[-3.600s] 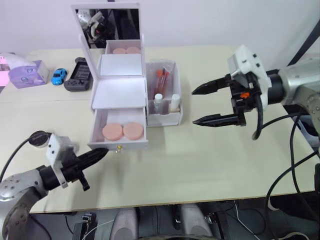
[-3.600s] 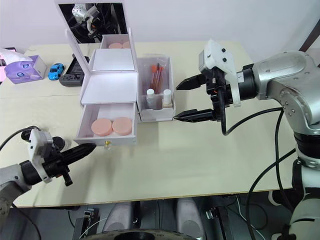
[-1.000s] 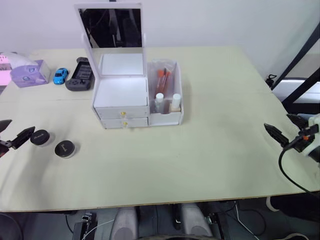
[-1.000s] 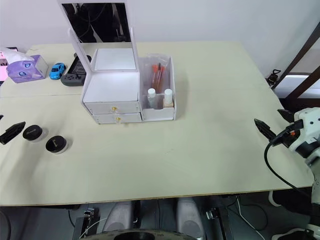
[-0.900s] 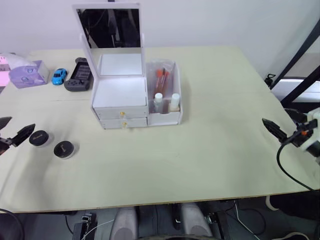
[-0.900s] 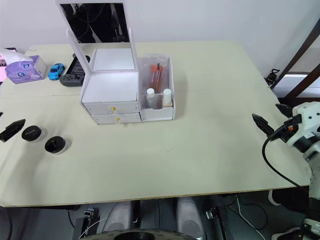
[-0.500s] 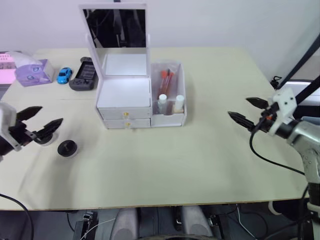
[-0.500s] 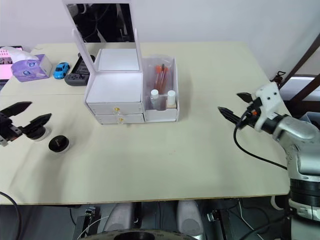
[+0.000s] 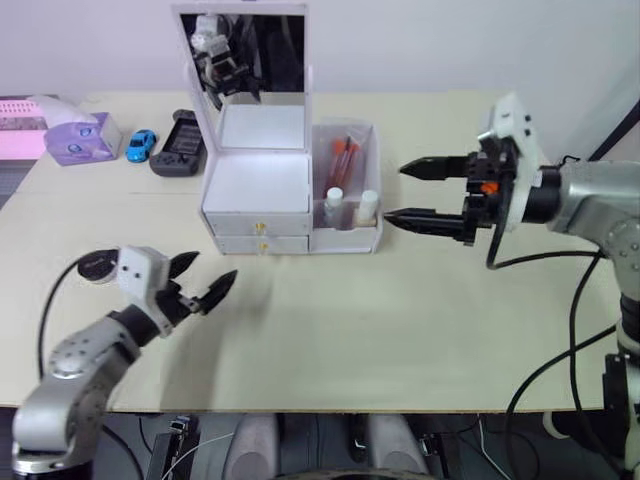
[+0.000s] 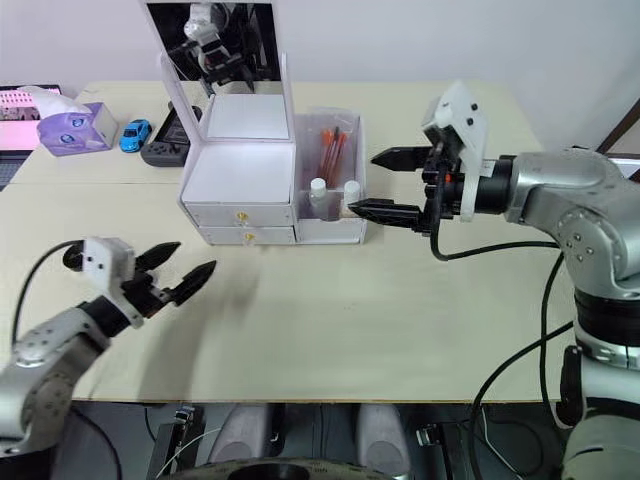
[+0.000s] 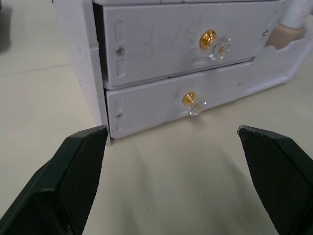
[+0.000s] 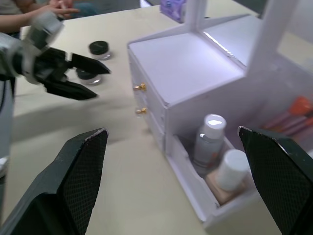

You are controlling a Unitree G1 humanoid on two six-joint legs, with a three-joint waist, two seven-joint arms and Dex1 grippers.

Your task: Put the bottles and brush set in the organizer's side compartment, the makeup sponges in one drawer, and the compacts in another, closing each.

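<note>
Now left hand (image 9: 205,282) spread low, right hand (image 9: 408,193) spread beside organizer (image 9: 258,195), seemingly.

Bare table (image 9: 330,310) fronts the organizer's (image 9: 258,195) 2 shut drawers

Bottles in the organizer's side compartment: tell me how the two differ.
Body: the clear bottle has a pale, see-through body, while the beige bottle has a tan, opaque one.
Place: the clear bottle stands next to the drawers, while the beige bottle stands toward the compartment's outer side.
Shared: both stand upright with white caps, side by side behind the front wall of the side compartment.
</note>
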